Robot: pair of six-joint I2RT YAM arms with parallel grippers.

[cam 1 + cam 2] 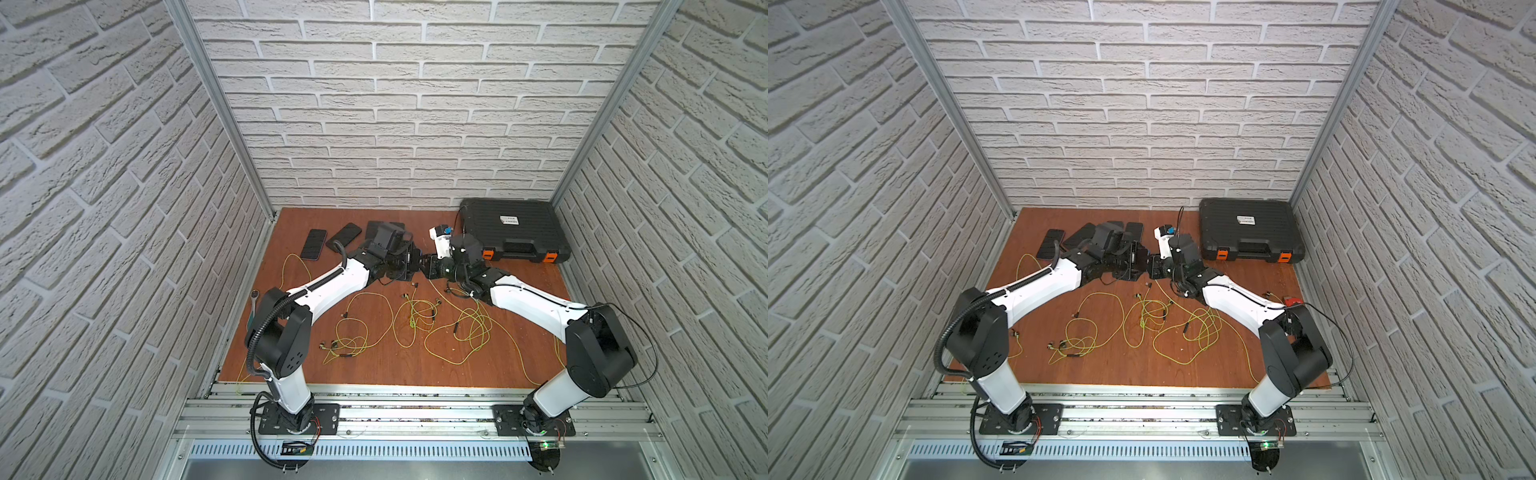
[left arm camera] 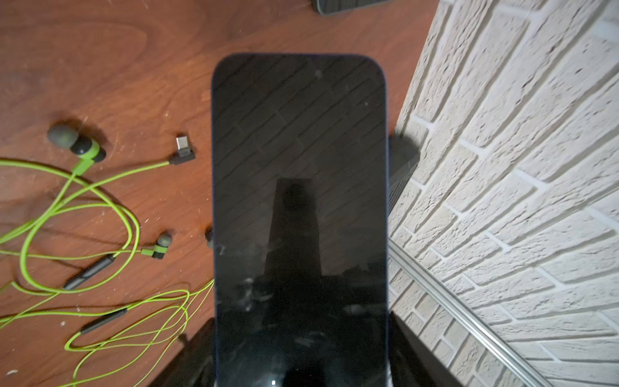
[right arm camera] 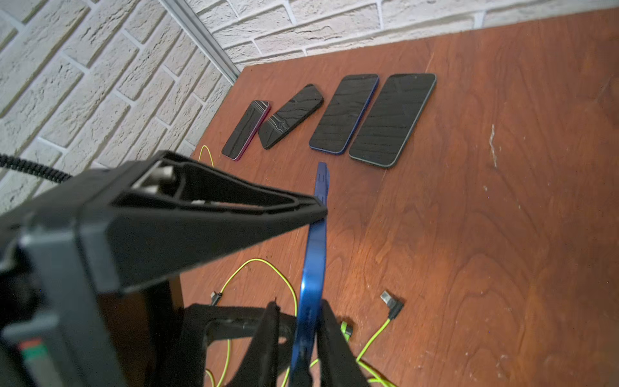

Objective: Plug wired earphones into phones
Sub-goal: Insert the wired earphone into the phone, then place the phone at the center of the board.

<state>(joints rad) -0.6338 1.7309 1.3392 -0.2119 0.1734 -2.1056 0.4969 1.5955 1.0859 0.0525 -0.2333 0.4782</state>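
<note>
holding phone (image 2: 299,201) in left claw (image 3: 319,214)

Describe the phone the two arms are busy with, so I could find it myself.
On the brown table, look near the four phones lying flat. There the left gripper holds a black phone with a blue edge, the right gripper's jaws either side of it. It alone is off the table.
</note>
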